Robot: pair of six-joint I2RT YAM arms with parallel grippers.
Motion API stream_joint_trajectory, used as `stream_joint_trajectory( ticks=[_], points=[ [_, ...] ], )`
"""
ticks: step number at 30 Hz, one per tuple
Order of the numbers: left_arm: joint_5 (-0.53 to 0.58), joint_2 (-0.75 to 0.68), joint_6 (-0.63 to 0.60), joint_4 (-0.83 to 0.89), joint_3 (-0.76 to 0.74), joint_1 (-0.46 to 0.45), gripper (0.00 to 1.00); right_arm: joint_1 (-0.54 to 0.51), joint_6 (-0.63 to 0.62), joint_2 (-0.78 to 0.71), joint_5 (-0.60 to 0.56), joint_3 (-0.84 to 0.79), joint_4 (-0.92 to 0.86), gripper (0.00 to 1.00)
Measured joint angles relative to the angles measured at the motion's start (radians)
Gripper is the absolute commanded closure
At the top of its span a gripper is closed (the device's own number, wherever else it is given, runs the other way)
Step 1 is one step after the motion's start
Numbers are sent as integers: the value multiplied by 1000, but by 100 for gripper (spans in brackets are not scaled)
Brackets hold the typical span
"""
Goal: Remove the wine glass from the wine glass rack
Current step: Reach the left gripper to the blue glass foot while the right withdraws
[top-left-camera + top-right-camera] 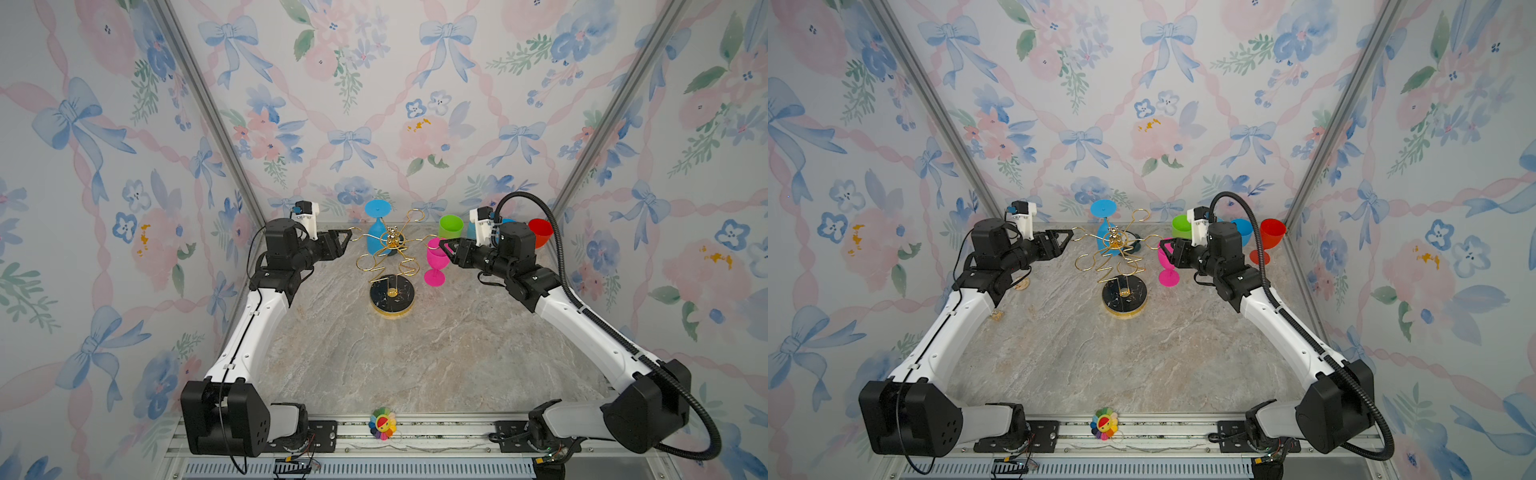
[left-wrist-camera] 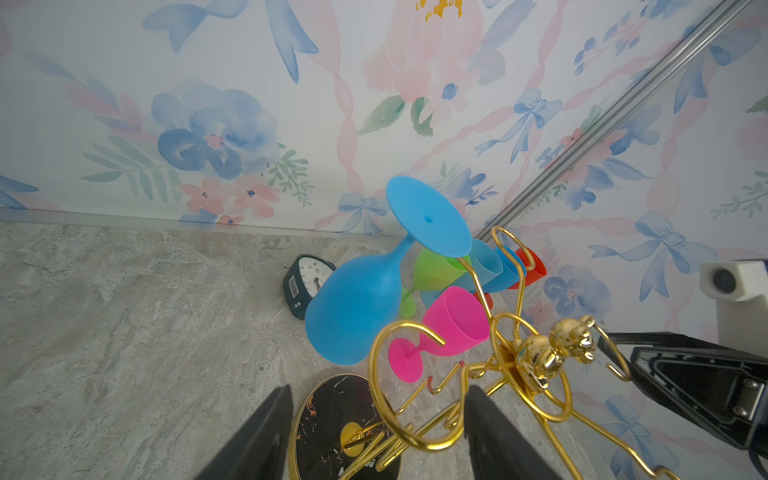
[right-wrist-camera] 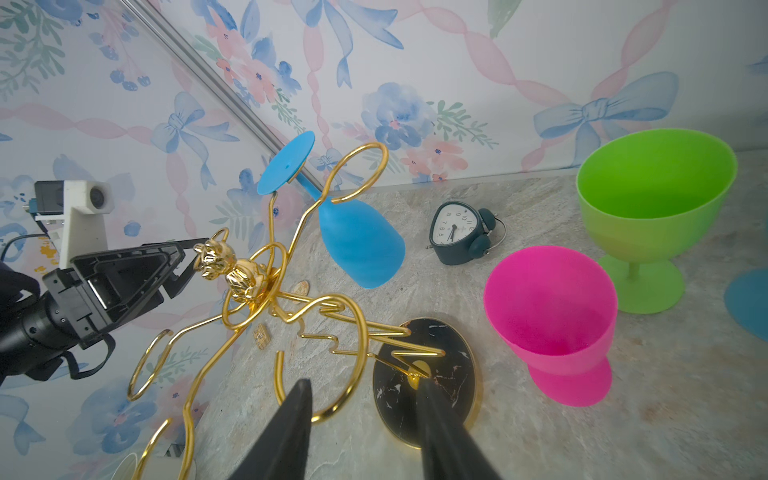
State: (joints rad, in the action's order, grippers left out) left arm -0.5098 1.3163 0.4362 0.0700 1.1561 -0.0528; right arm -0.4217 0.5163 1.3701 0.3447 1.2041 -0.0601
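Blue wine glass [image 1: 376, 240] hung inverted from a far arm of the wine glass rack [image 1: 392, 297], not yet removed; I found the left gripper [image 1: 348, 237] and right gripper [image 1: 443, 246] each part-open astride an outer loop, gripping nothing.

The thin gold wire wine glass rack [image 2: 540, 357] is seen to be polished metal, brightly glossy. Its round black base [image 3: 453, 374] is finished like veined marble and rimmed in shiny gold. The inverted blue wine glass [image 2: 353, 307] appears moulded in frosted, matt plastic, as do the pink goblet [image 3: 548, 307] and green goblet [image 3: 652, 195]. The grey tabletop [image 1: 415, 365] is patterned like rough stone.
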Motion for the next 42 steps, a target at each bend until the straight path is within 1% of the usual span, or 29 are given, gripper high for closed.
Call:
stream_joint_trajectory(
  ticks=[3, 8, 14, 17, 24, 36, 40, 42],
  points=[
    [0, 14, 7, 0, 4, -6, 38, 0, 14, 10, 11, 6, 6, 60],
    [-3, 33, 18, 0, 8, -20, 46, 1, 39, 32, 35, 11, 22, 68],
    [-10, 33, 31, 0, 13, -25, 63, 2, 66, 57, 62, 32, 40, 83],
    [-16, 32, 40, -2, 13, -25, 69, 11, 80, 67, 68, 43, 43, 86],
    [-19, 7, 47, 4, 0, -25, 72, 41, 98, 103, 94, 71, 51, 90],
    [-39, -111, 67, 16, -77, -25, 73, 82, 103, 222, 163, 193, 45, 91],
    [-51, -153, 73, 14, -95, -25, 72, 85, 102, 255, 186, 227, 43, 90],
    [-60, -174, 74, 13, -100, -26, 70, 85, 102, 257, 195, 230, 42, 85]
  ],
)
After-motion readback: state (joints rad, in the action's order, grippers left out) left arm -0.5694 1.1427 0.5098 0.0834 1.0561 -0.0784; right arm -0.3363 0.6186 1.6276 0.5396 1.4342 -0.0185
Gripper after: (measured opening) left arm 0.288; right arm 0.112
